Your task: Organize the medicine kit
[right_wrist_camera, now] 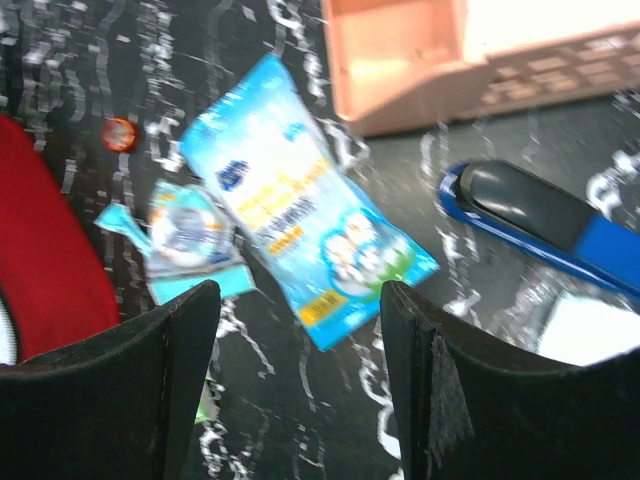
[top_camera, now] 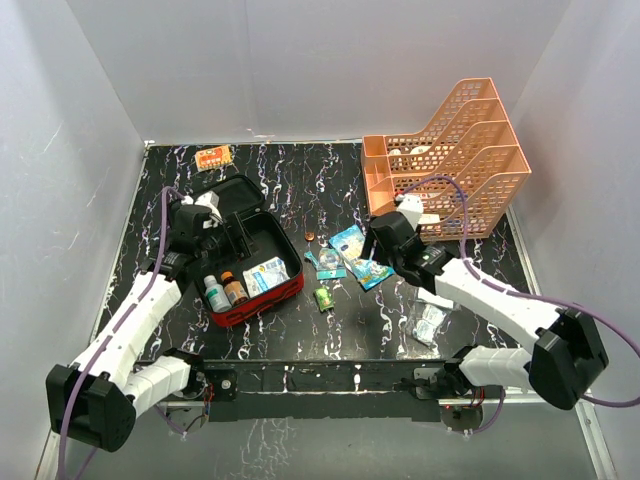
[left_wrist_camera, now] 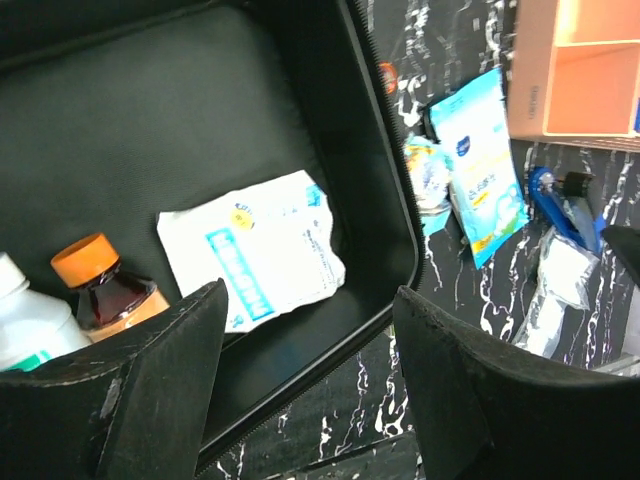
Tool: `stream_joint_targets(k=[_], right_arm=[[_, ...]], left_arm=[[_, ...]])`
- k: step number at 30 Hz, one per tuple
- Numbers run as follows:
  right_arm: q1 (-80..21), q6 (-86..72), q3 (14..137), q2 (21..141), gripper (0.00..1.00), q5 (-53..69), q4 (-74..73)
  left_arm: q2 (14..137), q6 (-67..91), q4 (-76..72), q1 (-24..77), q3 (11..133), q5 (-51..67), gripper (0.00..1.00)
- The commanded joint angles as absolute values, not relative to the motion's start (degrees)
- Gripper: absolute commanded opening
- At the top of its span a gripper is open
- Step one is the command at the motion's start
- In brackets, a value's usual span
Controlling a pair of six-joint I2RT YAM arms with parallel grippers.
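Note:
The red medicine kit lies open at centre left, with its black lining showing. Inside lie a white bottle, an amber bottle with an orange cap and a white sachet. My left gripper hovers open and empty over the kit. My right gripper is open and empty just above a blue packet. A small teal packet lies on the table between the kit and the blue packet.
The orange tiered tray stands at the back right. A blue and black tool and a clear bag lie near the right arm. A small green item, a small orange disc and an orange blister pack lie loose.

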State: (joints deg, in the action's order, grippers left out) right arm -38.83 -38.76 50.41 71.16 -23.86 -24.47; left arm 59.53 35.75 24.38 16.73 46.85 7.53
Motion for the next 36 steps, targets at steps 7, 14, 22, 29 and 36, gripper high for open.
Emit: stream_joint_targets(k=[7, 14, 22, 29, 36], right_arm=[[-35.21, -53.29, 45.53, 66.08, 0.67, -32.32, -39.02], [-29.09, -62.98, 44.15, 70.76, 0.66, -35.41, -49.24], [-25.48, -64.33, 41.49, 75.34, 0.77, -32.52, -48.02], [-24.57, -57.71, 38.69, 78.62, 0.72, -25.09, -38.4], [-24.43, -52.86, 36.7, 78.33, 0.4, -19.2, -32.91]], left_arm=[[55.06, 29.77, 16.82, 17.06, 48.18, 10.44, 0.67], [54.41, 29.6, 13.81, 17.06, 46.18, 9.65, 0.67], [57.24, 30.46, 10.07, 17.12, 45.3, 9.23, 0.67], [61.16, 30.66, 5.64, 17.1, 45.63, 9.42, 0.67], [63.02, 30.56, 4.68, 17.09, 46.41, 10.02, 0.67]])
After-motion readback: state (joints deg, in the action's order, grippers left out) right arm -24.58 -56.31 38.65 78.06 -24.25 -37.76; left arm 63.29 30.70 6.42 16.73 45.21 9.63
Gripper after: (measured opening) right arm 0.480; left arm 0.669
